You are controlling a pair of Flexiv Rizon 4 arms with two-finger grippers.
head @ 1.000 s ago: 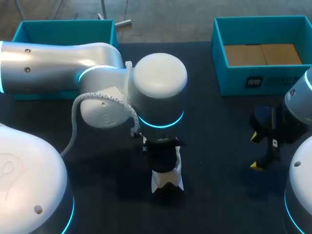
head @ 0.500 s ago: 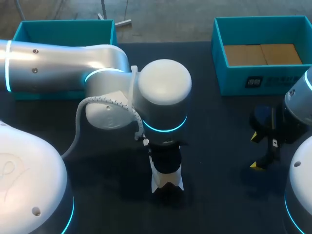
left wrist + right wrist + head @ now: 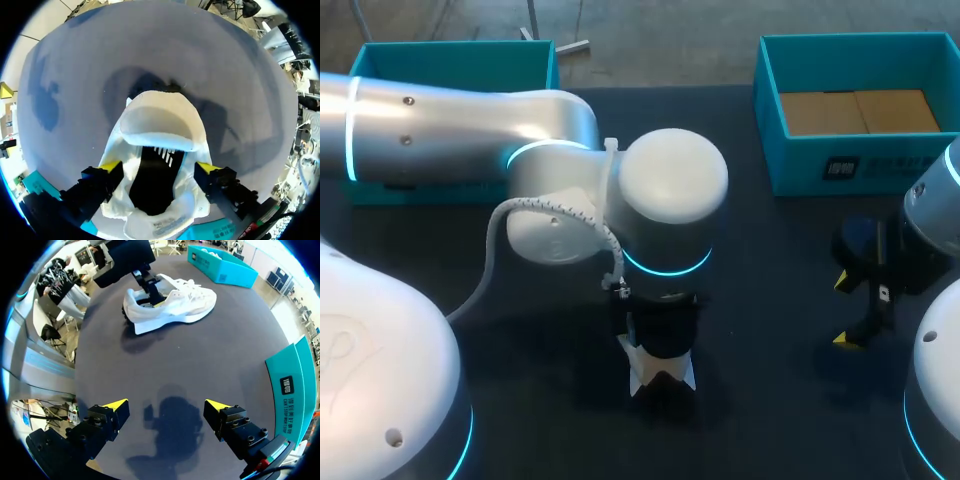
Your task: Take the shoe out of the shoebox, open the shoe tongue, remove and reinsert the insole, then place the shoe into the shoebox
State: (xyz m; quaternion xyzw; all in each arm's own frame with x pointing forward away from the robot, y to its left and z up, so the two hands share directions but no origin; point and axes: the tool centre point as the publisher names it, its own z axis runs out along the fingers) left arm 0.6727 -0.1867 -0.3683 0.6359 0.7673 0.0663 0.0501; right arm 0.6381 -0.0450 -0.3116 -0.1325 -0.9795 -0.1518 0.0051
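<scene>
The white shoe lies on its sole on the dark table, its dark insole showing through the open collar. My left gripper hangs right over that opening, open, with one yellow-tipped finger at each side of the shoe. In the head view only the heel of the shoe shows below the left gripper. My right gripper stands open and empty near the table's right front, well away from the shoe. From there I see the left gripper at the shoe's heel end.
A teal shoebox with brown cardboard inside stands at the back right, close beside my right gripper. A second teal box sits at the back left, partly behind my left arm.
My left gripper has gone from nearly shut to wide open above the shoe. The left arm has shifted a little to the right. The right arm has not moved.
</scene>
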